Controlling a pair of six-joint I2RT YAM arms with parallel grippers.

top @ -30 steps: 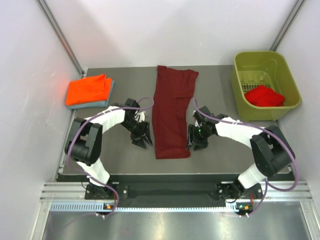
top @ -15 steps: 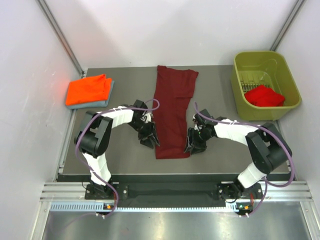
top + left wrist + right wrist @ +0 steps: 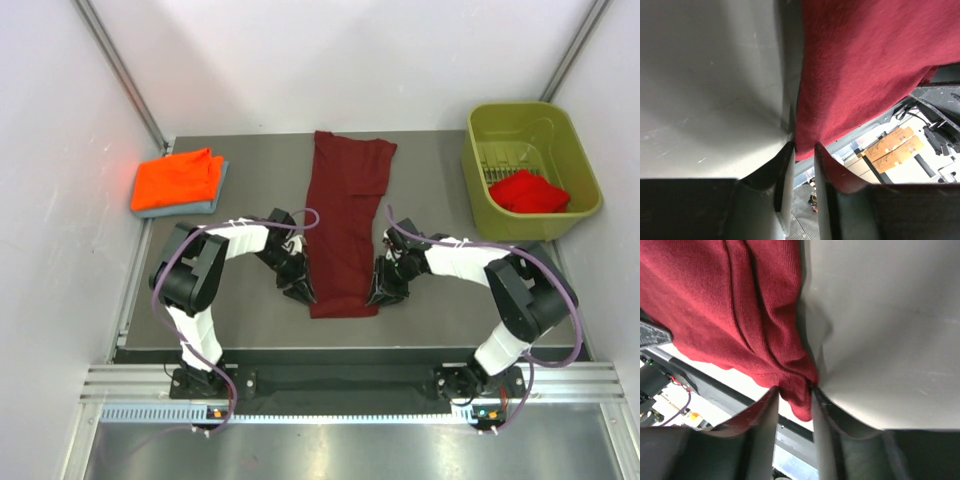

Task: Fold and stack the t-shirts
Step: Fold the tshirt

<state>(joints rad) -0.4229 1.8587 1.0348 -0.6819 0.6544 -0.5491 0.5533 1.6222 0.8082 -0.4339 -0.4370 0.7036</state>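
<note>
The dark maroon t-shirt (image 3: pixel 345 220) lies as a long narrow strip down the middle of the table. My left gripper (image 3: pixel 303 290) sits at its near left corner and my right gripper (image 3: pixel 380 290) at its near right corner. In the left wrist view the shirt's edge (image 3: pixel 865 60) reaches in between the tips of the left gripper (image 3: pixel 804 146), whose jaws stand narrowly apart. In the right wrist view a bunched hem (image 3: pixel 715 300) hangs between the tips of the right gripper (image 3: pixel 792 390), with a gap below it. The folded orange t-shirt (image 3: pixel 178 178) rests on the grey-blue one (image 3: pixel 192 209) at the far left.
An olive-green bin (image 3: pixel 480 120) stands at the far right with the bright red t-shirt (image 3: pixel 528 190) crumpled inside. White walls close in both sides and the back. The table's near edge runs just below both grippers.
Both grippers have moved inward onto the maroon shirt's near corners, and their jaws have narrowed around its edges. The shirt itself has not shifted.
</note>
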